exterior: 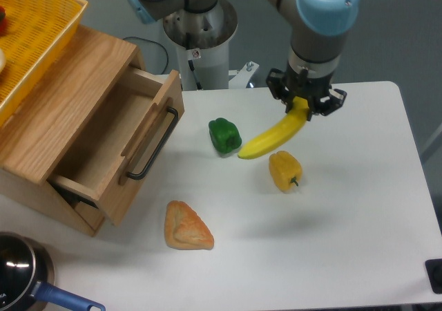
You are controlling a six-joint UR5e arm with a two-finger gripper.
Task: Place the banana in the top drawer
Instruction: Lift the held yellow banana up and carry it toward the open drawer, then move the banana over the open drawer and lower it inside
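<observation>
The banana (pixel 271 138) is long, curved and yellow, and hangs slanted down to the left above the table. My gripper (pixel 302 106) is shut on its upper right end, with its jaws closed around it. The lower tip points toward the green pepper. The top drawer (pixel 114 155) of the oak cabinet is pulled open at the left, with its black bar handle (pixel 153 147) facing the table. I see nothing inside the drawer. The gripper is well to the right of the drawer.
A green bell pepper (pixel 224 135) and a yellow bell pepper (pixel 284 171) lie on the white table under and beside the banana. A bread piece (pixel 186 227) lies in front. A yellow basket (pixel 31 34) sits on the cabinet. A pot (pixel 21 273) stands bottom left.
</observation>
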